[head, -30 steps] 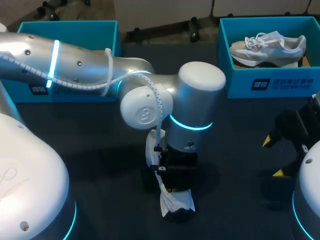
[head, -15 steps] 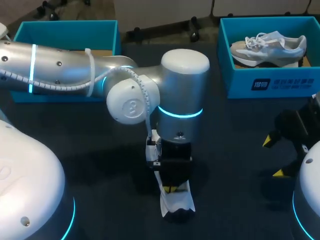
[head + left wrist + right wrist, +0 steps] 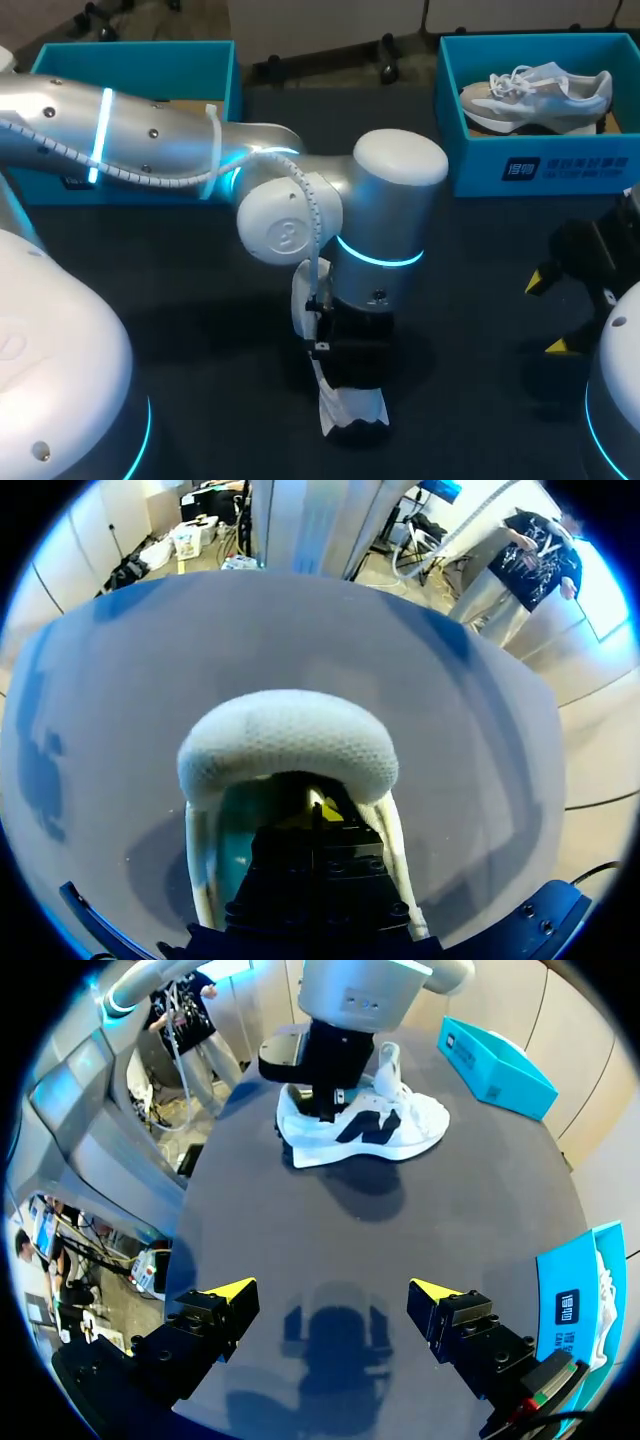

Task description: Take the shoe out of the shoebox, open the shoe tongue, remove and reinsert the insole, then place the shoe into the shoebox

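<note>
A white shoe [image 3: 350, 405] with a black side mark [image 3: 365, 1125] stands on the dark table, near the middle front. My left gripper [image 3: 350, 362] comes down from above into its opening. In the left wrist view the yellow tips [image 3: 312, 810] sit shut together inside the shoe, just behind the padded heel collar [image 3: 285, 742]. Whether they pinch the insole is hidden. My right gripper [image 3: 330, 1295] hangs open over bare table at the right [image 3: 549, 312], well away from the shoe, with nothing between its fingers.
A blue shoebox [image 3: 545, 165] at the back right holds a second, grey-white shoe [image 3: 535, 92]. Another blue box [image 3: 140, 62] stands at the back left, partly behind my left arm. Bare table lies between my right gripper and the shoe.
My left wrist swung left and back, then returned to the right, its gripper staying in the shoe. The shoe and my right arm have not moved.
</note>
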Robot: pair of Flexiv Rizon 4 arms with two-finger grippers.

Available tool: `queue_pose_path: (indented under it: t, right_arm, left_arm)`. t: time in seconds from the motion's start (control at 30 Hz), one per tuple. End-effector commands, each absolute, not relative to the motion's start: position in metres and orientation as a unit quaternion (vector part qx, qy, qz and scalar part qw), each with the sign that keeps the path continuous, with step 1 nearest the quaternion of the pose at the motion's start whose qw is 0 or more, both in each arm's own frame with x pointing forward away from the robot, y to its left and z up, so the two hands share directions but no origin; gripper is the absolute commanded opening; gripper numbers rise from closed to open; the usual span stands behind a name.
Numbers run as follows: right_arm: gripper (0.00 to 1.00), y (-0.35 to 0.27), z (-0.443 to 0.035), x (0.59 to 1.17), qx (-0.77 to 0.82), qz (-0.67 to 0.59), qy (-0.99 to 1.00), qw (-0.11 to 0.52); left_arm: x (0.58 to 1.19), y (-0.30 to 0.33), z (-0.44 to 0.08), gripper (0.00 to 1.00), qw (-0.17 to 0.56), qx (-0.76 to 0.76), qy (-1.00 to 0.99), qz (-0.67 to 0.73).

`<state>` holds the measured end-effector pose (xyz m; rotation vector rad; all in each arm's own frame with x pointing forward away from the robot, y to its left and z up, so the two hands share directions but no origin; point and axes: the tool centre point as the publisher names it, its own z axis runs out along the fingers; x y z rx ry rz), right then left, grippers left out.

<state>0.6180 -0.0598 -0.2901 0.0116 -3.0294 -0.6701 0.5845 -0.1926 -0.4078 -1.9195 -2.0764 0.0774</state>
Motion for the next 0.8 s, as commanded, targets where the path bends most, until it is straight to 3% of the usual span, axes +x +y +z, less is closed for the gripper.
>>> queue_pose_path:
  t: [0.03, 0.37, 0.8]
  right_arm:
    - [1.00, -0.060, -0.291, 0.617, 0.003, -0.214, -0.977, 0.019]
    - [1.00, -0.060, -0.291, 0.617, 0.003, -0.214, -0.977, 0.019]
    - [1.00, -0.060, -0.291, 0.617, 0.003, -0.214, -0.977, 0.019]
  left_arm:
    - [0.585, -0.192, -0.421, 0.00, 0.133, -0.670, -0.730, 0.037]
    - [0.596, -0.202, -0.397, 0.00, 0.072, -0.664, -0.743, 0.045]
    - [0.596, -0.210, -0.411, 0.00, 0.083, -0.668, -0.737, 0.059]
